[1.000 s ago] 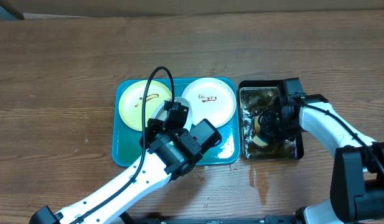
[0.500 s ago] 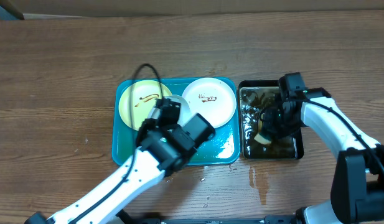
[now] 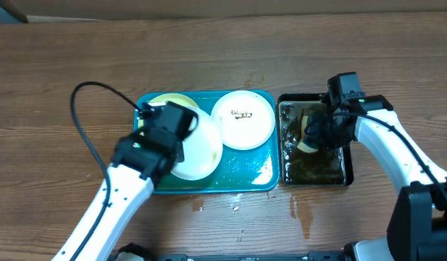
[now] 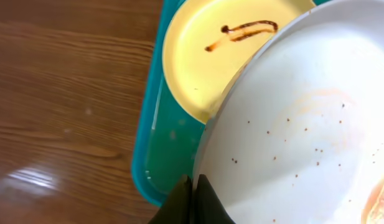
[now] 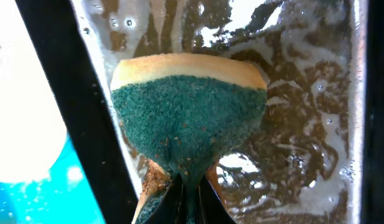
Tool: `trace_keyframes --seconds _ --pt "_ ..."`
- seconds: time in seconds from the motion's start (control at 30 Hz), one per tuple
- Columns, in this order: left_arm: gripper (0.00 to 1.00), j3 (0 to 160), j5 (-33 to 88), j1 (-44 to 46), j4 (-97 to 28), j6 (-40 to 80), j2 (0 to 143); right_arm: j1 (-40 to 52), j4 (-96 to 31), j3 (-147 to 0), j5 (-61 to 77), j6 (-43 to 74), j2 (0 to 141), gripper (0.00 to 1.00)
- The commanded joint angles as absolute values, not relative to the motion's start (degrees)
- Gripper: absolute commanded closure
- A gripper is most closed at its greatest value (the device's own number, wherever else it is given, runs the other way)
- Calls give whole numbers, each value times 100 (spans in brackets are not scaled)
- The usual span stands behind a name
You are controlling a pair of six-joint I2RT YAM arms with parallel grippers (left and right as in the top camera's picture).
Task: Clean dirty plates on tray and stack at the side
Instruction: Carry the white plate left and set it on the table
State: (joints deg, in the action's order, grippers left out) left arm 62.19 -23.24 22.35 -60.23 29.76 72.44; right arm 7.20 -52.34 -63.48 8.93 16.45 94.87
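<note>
Swings the white plate (image 3: 201,148) further left, pinched in the left gripper (image 4: 193,186) — ready to stack by the desk's left edge. Squeezes the sponge (image 5: 188,112) with the right gripper (image 5: 185,186).

A black pan (image 3: 281,148) of murky brown water stands on the wooden worktop (image 3: 64,87). A yellow-backed green sponge (image 5: 188,118), squeezed at its lower end, is over the water. Droplets (image 3: 299,206) wet the wood nearby.

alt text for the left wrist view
The left gripper pinches the rim of a white plate dotted with dark specks, overlapping a yellow plate with a brown sauce squiggle. The yellow plate lies in a teal tray on a wooden table.
</note>
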Motion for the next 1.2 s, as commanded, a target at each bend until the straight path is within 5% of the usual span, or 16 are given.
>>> trace_keyframes --seconds 0.0,0.3,0.57,1.17 --pt "96 6355 -1181 1645 -5924 2576 7188 711 -5196 -6283 838 1603 9660 96" --pt "96 6355 513 -749 -5498 1922 7190 711 -5199 -6204 843 1603 9913 96" --pt "96 6353 539 -2530 -5103 2080 7402 711 -5229 -6204 862 1603 9913 96" --pt "96 6351 399 -4224 -4611 2705 9174 711 -5354 -6204 862 1601 9913 96"
